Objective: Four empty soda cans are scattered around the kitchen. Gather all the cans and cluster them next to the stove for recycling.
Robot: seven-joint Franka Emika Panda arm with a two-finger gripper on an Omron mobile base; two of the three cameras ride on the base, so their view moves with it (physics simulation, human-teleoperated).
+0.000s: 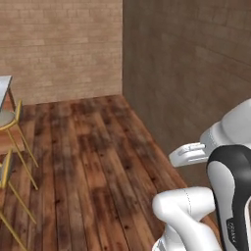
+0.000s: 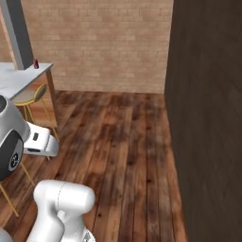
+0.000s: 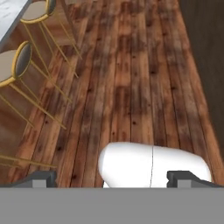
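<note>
Brick-walled room, plank floor: small red cylindrical soda can stands upright at the far corner of the grey counter, ahead-left of the gripper, well apart; claw spread, empty.

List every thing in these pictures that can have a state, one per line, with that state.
Small red soda can: upright on the far corner of the grey counter, untouched.
Hand: open, fingers wide apart, holding nothing, pointed down over the wooden floor.
Gold-legged round-seat stools: standing upright beside the counter, unoccupied.
</note>
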